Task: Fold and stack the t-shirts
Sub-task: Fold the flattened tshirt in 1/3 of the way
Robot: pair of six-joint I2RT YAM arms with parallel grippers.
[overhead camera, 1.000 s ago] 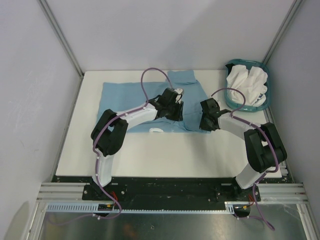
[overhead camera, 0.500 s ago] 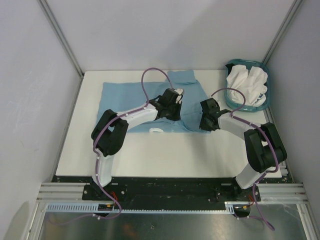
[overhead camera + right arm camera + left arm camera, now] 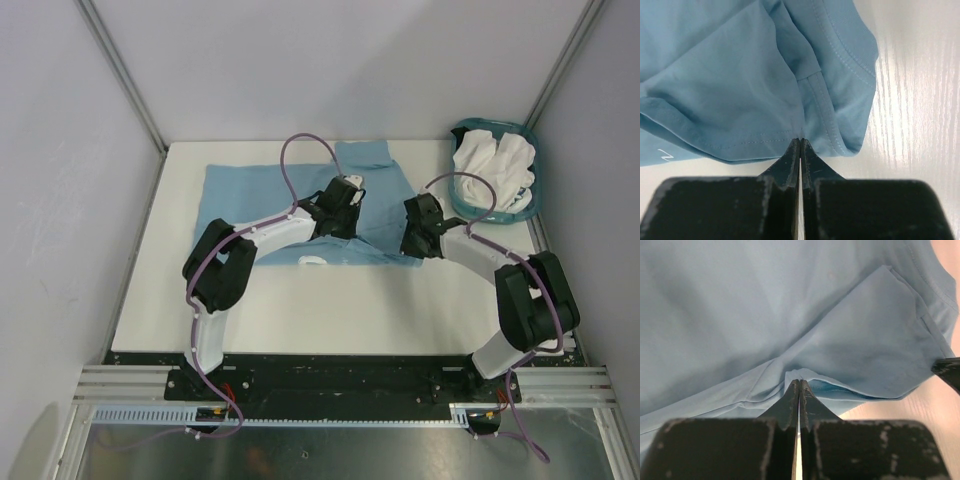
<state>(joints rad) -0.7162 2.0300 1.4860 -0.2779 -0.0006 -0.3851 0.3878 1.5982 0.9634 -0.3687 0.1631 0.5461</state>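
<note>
A light blue t-shirt (image 3: pixel 250 195) lies spread on the white table (image 3: pixel 300 310), back centre. A bit of white print (image 3: pixel 313 260) shows at its near edge. My left gripper (image 3: pixel 338 215) is shut on a raised fold of the blue shirt (image 3: pixel 740 305) near its middle; the pinch shows in the left wrist view (image 3: pixel 799 382). My right gripper (image 3: pixel 415 238) is shut on the shirt's hem at its right near corner, seen in the right wrist view (image 3: pixel 800 140) with the blue cloth (image 3: pixel 715 75) bunched ahead. Plain white t-shirts (image 3: pixel 495 165) lie crumpled in the basket.
A teal plastic basket (image 3: pixel 470 205) stands at the back right corner of the table. Grey walls close in the back and both sides. Bare white table shows to the right of the shirt (image 3: pixel 920 100).
My right gripper has risen a little. My left gripper has closed on its fold.
</note>
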